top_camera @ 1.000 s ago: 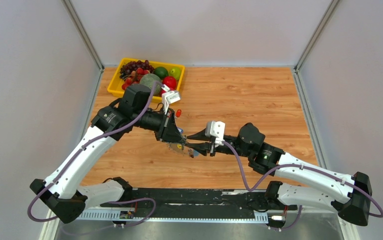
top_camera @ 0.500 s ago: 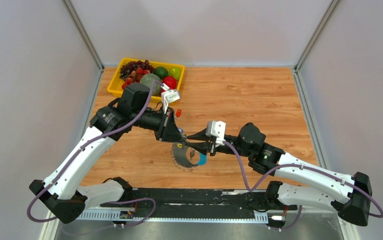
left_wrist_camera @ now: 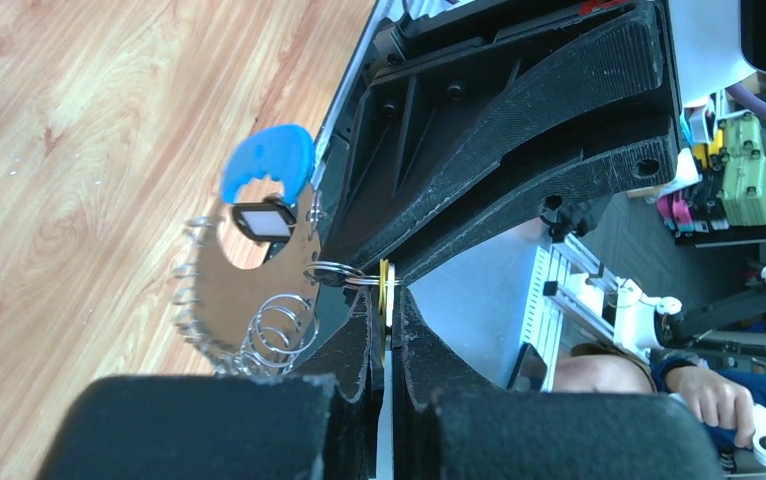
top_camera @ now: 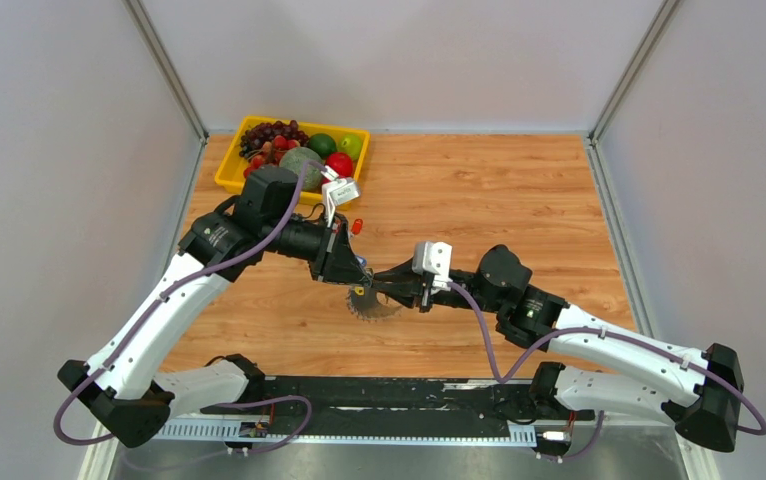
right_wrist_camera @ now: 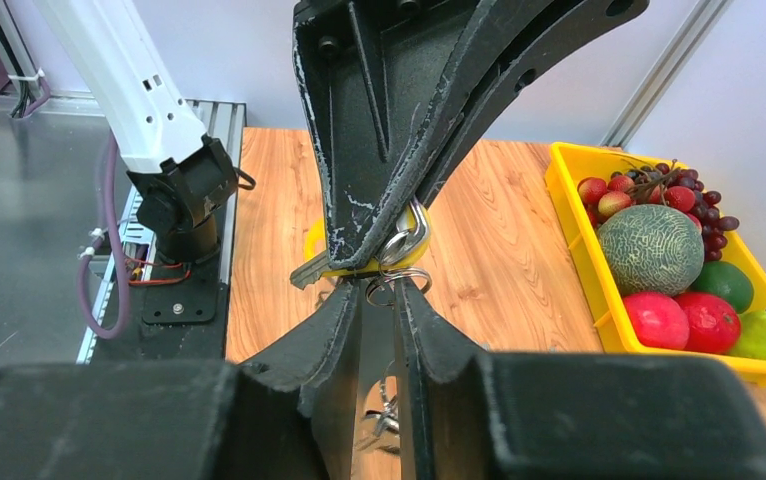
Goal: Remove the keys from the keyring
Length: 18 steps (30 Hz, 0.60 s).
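The keyring (top_camera: 374,305) hangs above the table as a blurred grey disc of keys just below both grippers. In the left wrist view it is a grey smear (left_wrist_camera: 244,290) with a blue strap (left_wrist_camera: 269,168). My left gripper (top_camera: 356,278) (left_wrist_camera: 387,300) is shut on a yellow-headed key (left_wrist_camera: 387,285) (right_wrist_camera: 313,240), which links to a small split ring (left_wrist_camera: 331,272). My right gripper (top_camera: 375,290) (right_wrist_camera: 379,290) meets it tip to tip. Its jaws stand narrowly apart, and the split ring (right_wrist_camera: 421,283) lies at their tips. Some keys (right_wrist_camera: 387,415) dangle below.
A yellow tray (top_camera: 229,170) (right_wrist_camera: 579,260) of fruit stands at the back left of the wooden table. A small red object (top_camera: 357,226) lies beside the left wrist. A black rail (top_camera: 389,395) runs along the near edge between the arm bases.
The right gripper's jaws have narrowed around the split ring. The bunch of keys turned about under the grippers. The left gripper has kept its hold.
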{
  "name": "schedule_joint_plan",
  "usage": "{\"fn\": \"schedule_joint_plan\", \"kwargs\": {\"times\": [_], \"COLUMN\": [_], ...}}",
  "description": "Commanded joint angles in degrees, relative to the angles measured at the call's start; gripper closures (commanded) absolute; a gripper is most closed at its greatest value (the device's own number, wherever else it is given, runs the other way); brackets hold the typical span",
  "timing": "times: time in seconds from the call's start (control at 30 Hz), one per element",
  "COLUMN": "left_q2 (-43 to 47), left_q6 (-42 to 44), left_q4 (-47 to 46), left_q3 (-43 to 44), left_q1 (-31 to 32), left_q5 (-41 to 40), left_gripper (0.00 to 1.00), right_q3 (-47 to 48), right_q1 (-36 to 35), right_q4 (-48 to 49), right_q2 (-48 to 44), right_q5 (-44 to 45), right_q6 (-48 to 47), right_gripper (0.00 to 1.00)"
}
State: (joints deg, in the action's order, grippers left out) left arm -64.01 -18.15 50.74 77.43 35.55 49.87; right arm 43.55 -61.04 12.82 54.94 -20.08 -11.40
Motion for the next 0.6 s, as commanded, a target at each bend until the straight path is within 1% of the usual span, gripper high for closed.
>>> {"fn": "schedule_joint_plan", "kwargs": {"times": [0.0,0.07,0.13,0.27,0.4,0.57], "left_q2": [1.5,1.52,1.53,1.5,1.29,1.06], "left_q6": [-0.74,-0.82,-0.97,-1.27,-2.35,-2.87], "left_q4": [-2.52,-2.65,-2.64,-2.69,-2.79,-2.54], "left_q3": [0.3,0.22,0.22,0.42,0.44,0.68], "left_q1": [0.31,0.31,0.31,0.32,0.31,0.31], "left_q5": [2.34,2.41,2.43,2.36,2.16,2.03], "left_gripper": [1.0,1.0,1.0,1.0,1.0,1.0], "right_q3": [0.58,0.34,0.32,0.19,-0.32,-2.28], "right_q1": [0.11,0.17,0.13,0.14,0.1,0.07], "right_q4": [5.06,5.4,5.58,5.36,5.06,5.96], "right_q2": [-0.08,-0.26,-0.23,-0.04,-0.3,-1.54], "right_q5": [-0.1,0.02,0.39,0.6,-1.97,-2.81], "right_q6": [1.2,1.12,1.12,0.72,-1.29,-4.22], "right_gripper": [0.79,0.79,0.82,0.99,1.0,1.0]}}
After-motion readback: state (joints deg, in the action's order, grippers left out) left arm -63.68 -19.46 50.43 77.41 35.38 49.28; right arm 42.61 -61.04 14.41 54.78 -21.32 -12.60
